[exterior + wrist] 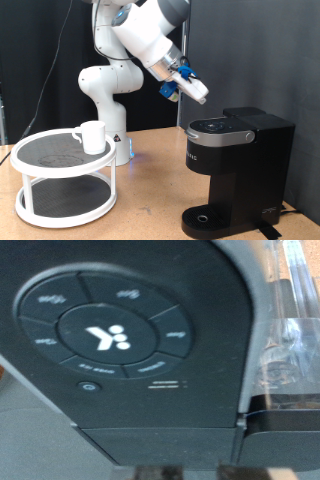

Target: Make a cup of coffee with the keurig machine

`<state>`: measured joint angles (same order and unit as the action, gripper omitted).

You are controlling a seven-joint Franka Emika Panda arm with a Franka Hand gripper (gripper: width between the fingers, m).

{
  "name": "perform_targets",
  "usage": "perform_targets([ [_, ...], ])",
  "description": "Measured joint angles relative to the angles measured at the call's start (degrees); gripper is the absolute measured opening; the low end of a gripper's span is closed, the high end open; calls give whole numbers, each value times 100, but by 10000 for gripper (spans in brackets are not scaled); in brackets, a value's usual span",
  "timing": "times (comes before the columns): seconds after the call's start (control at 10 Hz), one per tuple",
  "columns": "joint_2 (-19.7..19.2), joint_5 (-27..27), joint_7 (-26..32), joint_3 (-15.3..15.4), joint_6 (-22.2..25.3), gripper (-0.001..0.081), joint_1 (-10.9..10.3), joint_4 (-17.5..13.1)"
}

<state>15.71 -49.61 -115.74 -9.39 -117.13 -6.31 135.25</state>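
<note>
The keurig machine (pixel 235 170) stands on the wooden table (pixel 150 205) at the exterior view's right, lid down; its round button panel (pixel 105 335) fills the wrist view. The gripper (pixel 200 93) hovers at its eleven o'clock, whether spread or closed I cannot tell. The cup (pixel 91 136) sits at nine o'clock, on a white two-tier stand (pixel 65 180).

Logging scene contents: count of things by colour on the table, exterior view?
White: 2, the cup and the two-tier stand under it.
Black: 1, the keurig machine.
Total: 3.
The claw hangs above the machine lid, not counted.
</note>
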Motion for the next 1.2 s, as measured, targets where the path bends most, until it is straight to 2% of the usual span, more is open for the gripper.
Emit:
perform_targets([
  [0.2,450,-514,124,-30,-501,0,21,474],
  [0.3,691,-640,-15,-32,-677,0,57,714],
  [0.4,902,-560,-342,-34,-643,0,140,901],
  [0.6,1234,104,-833,-49,-109,0,394,1096],
  [0.7,1395,292,-924,-61,63,0,525,1182],
  [0.9,1876,299,-696,-181,82,0,609,1516],
  [1.1,1850,305,-859,-179,81,0,624,1529],
  [1.2,1893,288,-1057,-181,-7,0,697,1593],
])
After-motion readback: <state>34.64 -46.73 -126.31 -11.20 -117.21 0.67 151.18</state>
